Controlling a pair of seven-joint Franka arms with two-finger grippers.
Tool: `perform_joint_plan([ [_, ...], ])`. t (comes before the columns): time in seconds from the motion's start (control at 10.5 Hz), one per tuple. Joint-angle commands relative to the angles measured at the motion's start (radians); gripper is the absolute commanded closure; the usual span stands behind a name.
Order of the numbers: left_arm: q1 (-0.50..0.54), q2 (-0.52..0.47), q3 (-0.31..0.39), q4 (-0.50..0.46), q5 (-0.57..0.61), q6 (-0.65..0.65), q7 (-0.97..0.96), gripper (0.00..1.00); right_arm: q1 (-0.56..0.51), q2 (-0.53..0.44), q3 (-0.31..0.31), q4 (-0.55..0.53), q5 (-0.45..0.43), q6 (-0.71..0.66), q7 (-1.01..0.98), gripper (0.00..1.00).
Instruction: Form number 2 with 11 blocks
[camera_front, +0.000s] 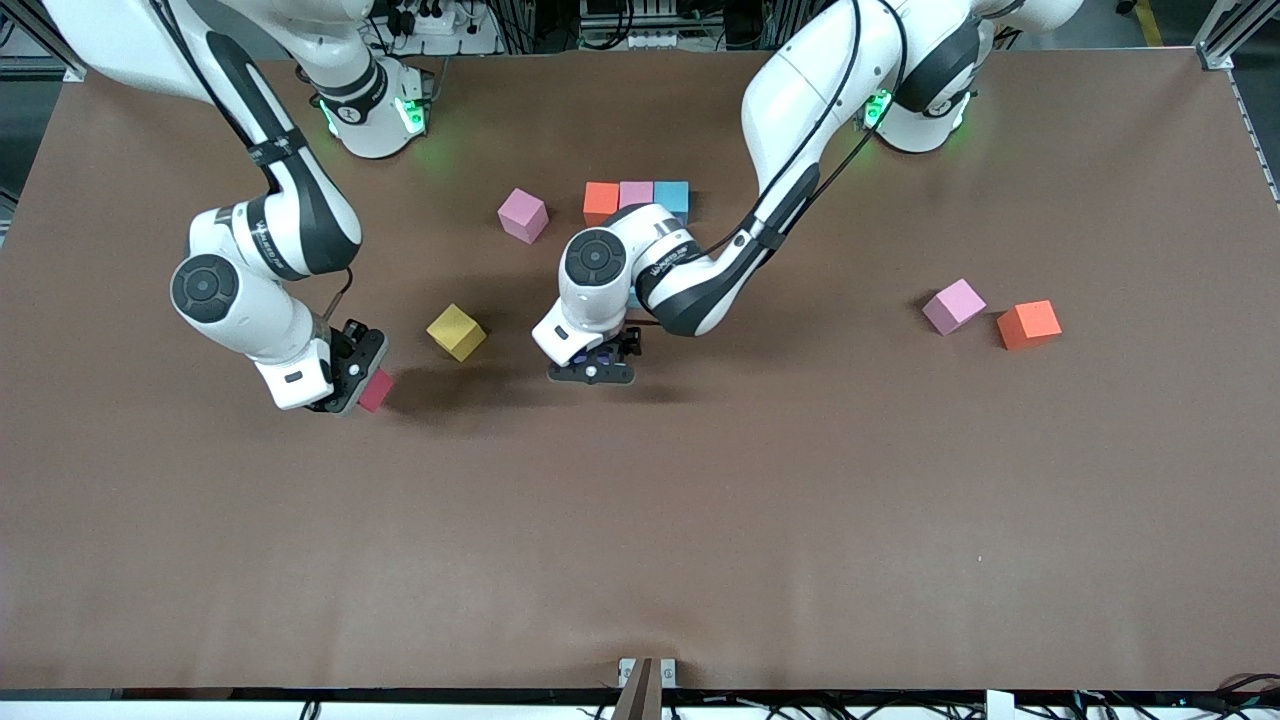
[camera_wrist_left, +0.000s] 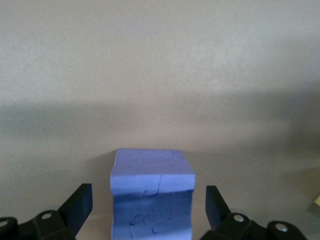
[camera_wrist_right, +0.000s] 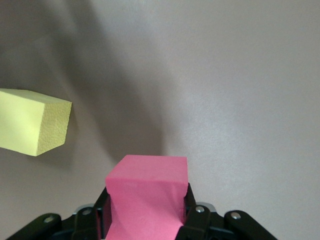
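A row of three blocks, orange (camera_front: 600, 200), pink (camera_front: 636, 192) and light blue (camera_front: 672, 196), lies at the middle of the table near the bases. My left arm hides the table just in front of this row. My left gripper (camera_front: 597, 368) is low over the table with its fingers open on either side of a purple block (camera_wrist_left: 152, 200), with a gap at each side. My right gripper (camera_front: 360, 385) is shut on a red block (camera_wrist_right: 146, 197), well above the table near a yellow block (camera_front: 456, 331), which also shows in the right wrist view (camera_wrist_right: 32, 121).
A loose pink block (camera_front: 523, 215) lies beside the row, toward the right arm's end. Another pink block (camera_front: 953, 305) and an orange block (camera_front: 1028, 324) lie toward the left arm's end. The brown table (camera_front: 700, 520) is bare nearer the front camera.
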Motion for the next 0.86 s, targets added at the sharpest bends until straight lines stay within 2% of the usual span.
perform_joint_plan([
  [0.0, 0.001, -0.09, 0.014, -0.004, -0.028, -0.091, -0.059, 0.0, 0.016, -0.002, 0.011, 0.024, 0.016, -0.01, -0.008, 0.5],
  [0.38, 0.094, -0.232, 0.011, -0.009, -0.025, -0.231, -0.099, 0.0, 0.095, 0.0, 0.01, 0.066, 0.017, -0.007, 0.016, 0.49],
  [0.76, 0.251, -0.36, 0.013, -0.012, -0.02, -0.493, -0.09, 0.0, 0.219, 0.0, 0.01, 0.106, 0.025, -0.019, 0.234, 0.49],
])
